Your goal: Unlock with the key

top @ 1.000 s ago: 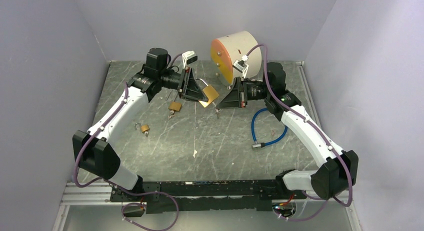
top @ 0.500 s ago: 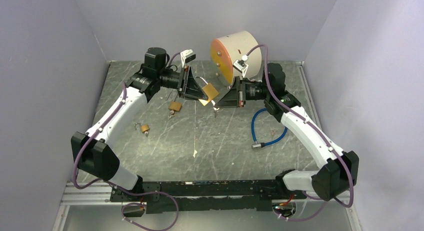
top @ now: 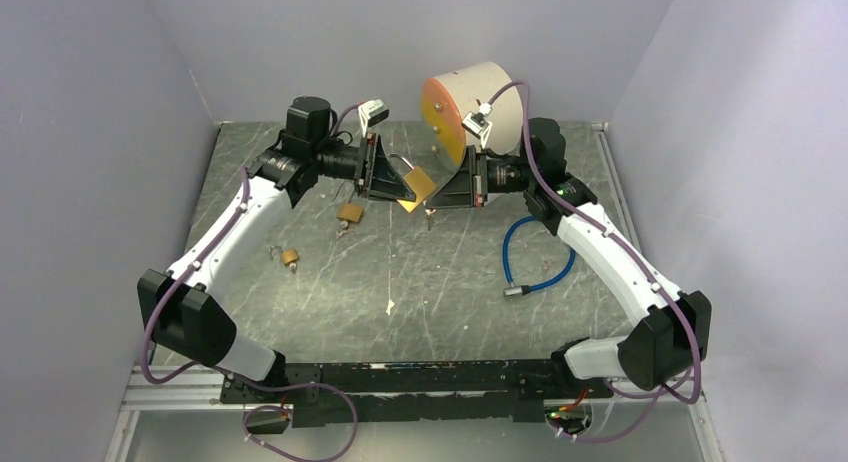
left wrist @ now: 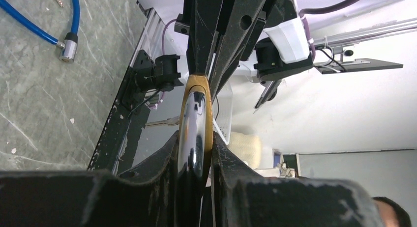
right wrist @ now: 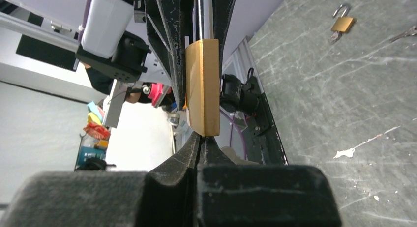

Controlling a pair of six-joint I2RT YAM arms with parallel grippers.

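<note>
Plainly, the work is going on in the air above the bench (top: 400, 282), just in front of the big drum (top: 475, 97) with the orange face.

The left claw (top: 402, 185), in front of the drum and a little to its left, is clamped on the brass padlock (top: 420, 185). Its wrist view shows the brass body pinched between the fingers (left wrist: 223, 158), pointing away towards the other arm. The right claw (top: 440, 197), directly in front of the drum, is fully closed, and its tips meet the padlock's bottom face (right wrist: 202, 89). I cannot make out the key between those tips, so whether it has entered the keyway is unclear.

A blue cable (top: 520, 247) lies in front of the drum to the right. Two spare padlocks (top: 350, 213) (top: 289, 256) lie further out to its left and are not part of this step.

To do the step well, I would hold the left claw rigid so the lock cannot swing. The right wrist should line up square with the bottom face, then press straight along the lock's axis before any twist. Turning early or off-axis risks the key slipping in the grip or levering the padlock out of the left claw.
</note>
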